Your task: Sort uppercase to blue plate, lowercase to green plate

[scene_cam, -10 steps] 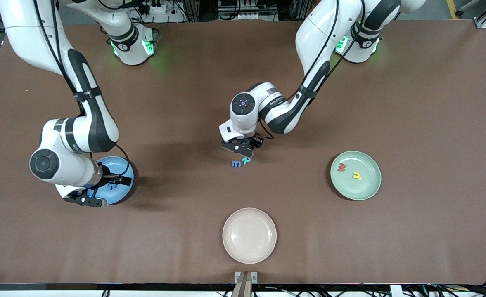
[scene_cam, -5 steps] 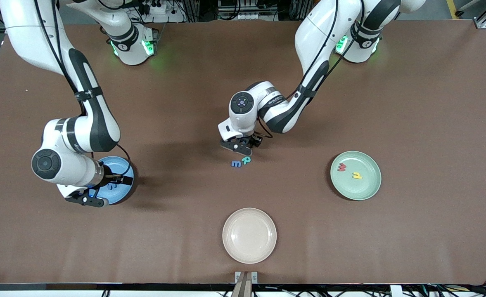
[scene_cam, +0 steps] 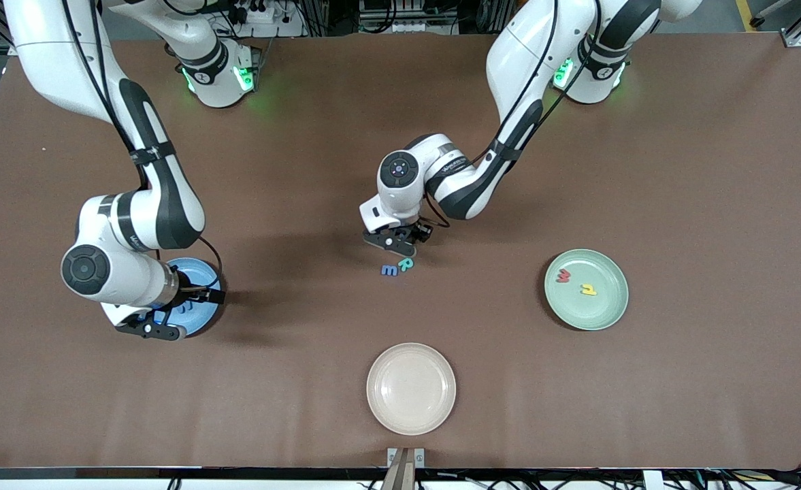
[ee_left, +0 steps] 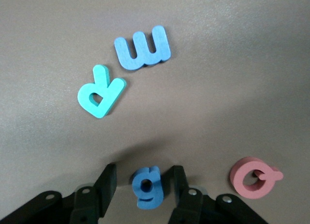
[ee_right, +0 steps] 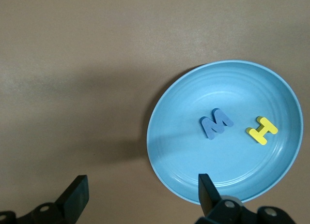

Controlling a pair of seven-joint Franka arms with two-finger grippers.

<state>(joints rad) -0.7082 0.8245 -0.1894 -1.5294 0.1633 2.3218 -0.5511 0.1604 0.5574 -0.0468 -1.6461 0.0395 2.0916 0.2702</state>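
**Inspector A:** Front view first. What lies on the table [scene_cam: 679,381]?

**Inspector B:** The blue plate [scene_cam: 204,272] sits toward the right arm's end, mostly covered by the right arm, whose right pincer [scene_cam: 158,325] hangs over the plate's edge. The green plate [scene_cam: 586,289] sits toward the left arm's end and carries the red w [scene_cam: 563,275] and the yellow h [scene_cam: 588,290], side by side, apart. A cream plate [scene_cam: 411,388] lies nearest the camera, at mid-table. The blue m [scene_cam: 389,270] and teal R [scene_cam: 406,264] lie just beside each other at the table's centre, with the left pincer [scene_cam: 393,241] low beside them.

**Inspector A:** Left wrist view?

**Inspector B:** The left pincer's fingers [ee_left: 107,183] stand part open, one on each side of the blue g [ee_left: 147,186], which lies flat on the table; whether they touch it I cannot tell. The red Q [ee_left: 254,176] lies near, outside the fingers. The blue m [ee_left: 143,48] and teal R [ee_left: 100,91] are close together.

**Inspector A:** Right wrist view?

**Inspector B:** The right pincer's fingers [ee_right: 76,197] are spread wide, holding nothing. The blue plate [ee_right: 179,151] holds the blue W [ee_right: 216,123] and yellow H [ee_right: 262,130], lying apart.
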